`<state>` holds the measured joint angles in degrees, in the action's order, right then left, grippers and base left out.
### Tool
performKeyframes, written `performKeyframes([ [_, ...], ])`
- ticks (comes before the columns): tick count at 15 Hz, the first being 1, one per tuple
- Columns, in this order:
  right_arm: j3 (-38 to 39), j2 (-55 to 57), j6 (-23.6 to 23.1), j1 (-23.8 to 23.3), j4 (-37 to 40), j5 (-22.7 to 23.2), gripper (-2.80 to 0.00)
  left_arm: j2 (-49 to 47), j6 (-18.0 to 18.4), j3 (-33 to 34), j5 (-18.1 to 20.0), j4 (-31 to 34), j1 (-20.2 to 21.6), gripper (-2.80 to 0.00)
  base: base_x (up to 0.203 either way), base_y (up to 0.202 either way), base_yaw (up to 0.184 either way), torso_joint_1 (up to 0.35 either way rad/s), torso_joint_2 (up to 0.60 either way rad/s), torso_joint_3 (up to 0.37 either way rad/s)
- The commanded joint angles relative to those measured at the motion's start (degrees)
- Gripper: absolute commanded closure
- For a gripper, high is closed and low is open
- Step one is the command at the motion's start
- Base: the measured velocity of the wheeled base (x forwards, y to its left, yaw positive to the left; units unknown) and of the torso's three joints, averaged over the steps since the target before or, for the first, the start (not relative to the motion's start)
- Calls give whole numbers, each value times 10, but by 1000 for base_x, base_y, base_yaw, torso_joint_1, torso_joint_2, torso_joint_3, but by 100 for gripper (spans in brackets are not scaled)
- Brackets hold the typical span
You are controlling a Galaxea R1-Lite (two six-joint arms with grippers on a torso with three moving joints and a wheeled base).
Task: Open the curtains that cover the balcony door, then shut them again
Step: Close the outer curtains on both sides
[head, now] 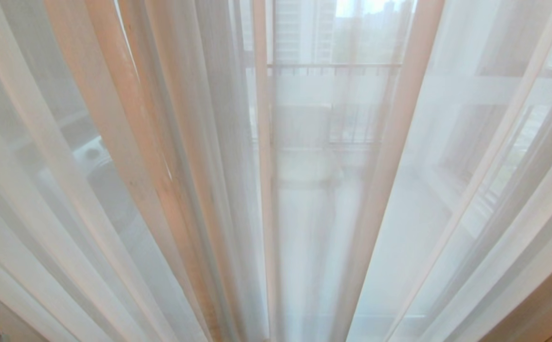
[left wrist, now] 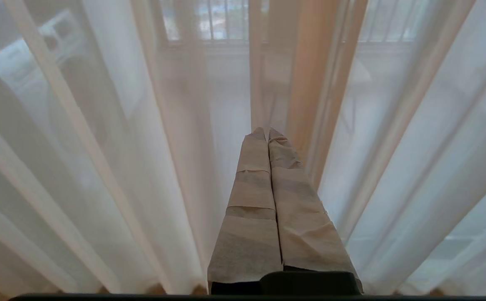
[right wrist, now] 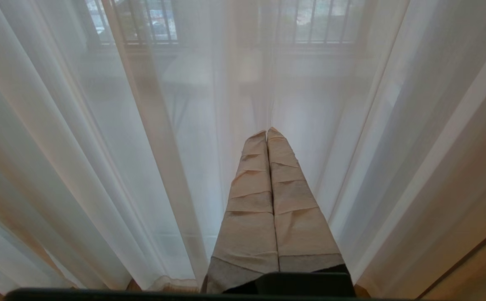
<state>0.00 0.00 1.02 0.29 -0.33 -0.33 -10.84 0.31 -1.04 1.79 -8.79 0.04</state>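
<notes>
Thin white sheer curtains (head: 171, 190) hang in long pleats across the whole head view, drawn shut. Through them the balcony door (head: 266, 142) shows only as a faint upright frame. Neither arm appears in the head view. My left gripper (left wrist: 266, 133), its fingers wrapped in beige tape, is shut with nothing between them, its tip just short of the sheer curtains (left wrist: 171, 167). My right gripper (right wrist: 266, 133) is likewise taped, shut and empty, and it points at the sheer curtains (right wrist: 151, 167) from a little way back.
A balcony railing (head: 332, 69) and tall buildings show dimly through the fabric. A pale appliance (head: 93, 153) stands outside at the left. A strip of wooden floor (right wrist: 477, 267) runs along the curtain hem by the right arm.
</notes>
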Motion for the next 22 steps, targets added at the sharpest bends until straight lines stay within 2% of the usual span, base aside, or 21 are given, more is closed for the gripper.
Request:
performKeyframes([
  [1, 0, 0, 0, 1, 0, 0, 0, 54, 0, 10, -2, 42, -5, 0, 0, 0, 0, 0, 0, 0],
  [4, 0, 0, 0, 1, 0, 0, 0, 108, -1, 10, -11, 84, -4, 0, 0, 0, 0, 0, 0, 0],
  [22, 0, 0, 0, 1, 0, 0, 0, 108, -2, 10, -10, 84, -4, 0, 0, 0, 0, 0, 0, 0],
])
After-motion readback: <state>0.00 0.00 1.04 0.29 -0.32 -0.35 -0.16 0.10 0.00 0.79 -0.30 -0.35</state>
